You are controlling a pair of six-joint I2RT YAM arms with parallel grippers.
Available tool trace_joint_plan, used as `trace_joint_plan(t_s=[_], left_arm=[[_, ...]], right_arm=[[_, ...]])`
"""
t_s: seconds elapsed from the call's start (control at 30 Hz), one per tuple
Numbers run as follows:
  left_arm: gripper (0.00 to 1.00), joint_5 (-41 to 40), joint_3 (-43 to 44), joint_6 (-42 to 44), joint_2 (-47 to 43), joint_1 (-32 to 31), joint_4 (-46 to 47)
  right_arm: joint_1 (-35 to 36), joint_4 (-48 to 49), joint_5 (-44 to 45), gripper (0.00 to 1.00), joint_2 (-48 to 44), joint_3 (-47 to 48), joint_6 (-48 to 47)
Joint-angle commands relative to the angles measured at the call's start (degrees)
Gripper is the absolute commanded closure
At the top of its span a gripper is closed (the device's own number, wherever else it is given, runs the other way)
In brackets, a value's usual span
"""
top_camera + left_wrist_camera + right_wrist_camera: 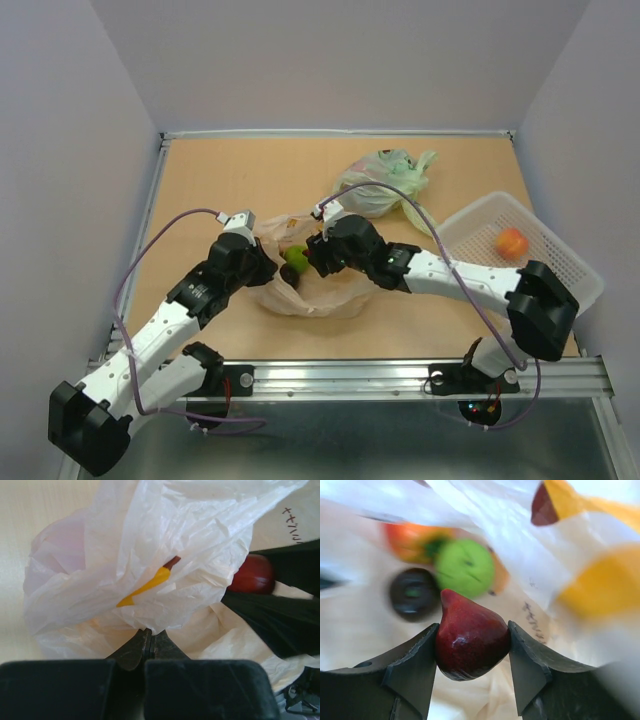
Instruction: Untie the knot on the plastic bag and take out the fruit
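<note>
1. A thin, crinkly, see-through peach-orange plastic bag point(320, 298) lies in the middle of the tan wooden table point(220, 190). It sits between the two tools, and its top is open.
2. The left tool point(149, 639) is squeezed tight on a fold of the bag. Its two fingers press together on the plastic.
3. The right tool point(472, 630) is at the bag's open top. It grips a shiny dark red pear-shaped fruit point(470, 647) between both fingers.
4. Behind that fruit, inside the bag, are a round green fruit point(465, 567), a dark round fruit point(414, 594) and a blurry orange fruit point(407, 537).
5. The bag has yellow-orange printed marks point(145, 586). It also has small black writing point(292, 522) that looks like Japanese letters. The writing is cut off at the edge, so I cannot read it.
6. A pale green see-through bag point(385, 180) lies farther back on the table.
7. A white plastic basket point(560, 258) on the right holds one round orange fruit point(511, 243).
</note>
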Motion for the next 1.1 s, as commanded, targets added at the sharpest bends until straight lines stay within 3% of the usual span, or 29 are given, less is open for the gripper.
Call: trace_joint_plan(t_s=[0.0, 0.17, 0.43, 0.63, 0.73, 0.93, 1.07], left_arm=[[1.00, -4.01, 1.44, -2.00, 2.03, -0.16, 1.29], [1.00, -5.94, 1.79, -1.74, 5.10, -0.07, 4.19], [1.00, -7.00, 2.58, -0.77, 8.01, -0.15, 5.16], [1.00, -7.00, 1.79, -1.04, 6.69, -0.07, 4.90], [1.00, -7.00, 1.70, -1.21, 5.81, -0.15, 4.64], [1.00, -6.12, 1.97, -0.77, 5.20, -0.07, 3.76], [1.00, -7.26, 2.06, -0.07, 4.23, -0.15, 3.05]], right_arm=[[-0.27, 2.34, -10.22, 0.98, -7.67, -0.59, -0.93], [-0.27, -3.11, -14.99, 0.99, -11.98, 5.82, 0.91], [-4.13, -6.63, 6.78, 0.99, -18.05, 12.16, -0.05], [-17.81, -7.33, 18.48, 0.99, -21.03, 11.03, 0.13], [-24.07, -7.95, 20.69, 0.99, -21.66, 7.51, 0.65], [-44.27, -10.41, 20.08, 0.98, -23.23, -4.08, 7.85], [-51.32, -13.13, 19.03, 0.80, -24.73, -9.54, 14.00]])
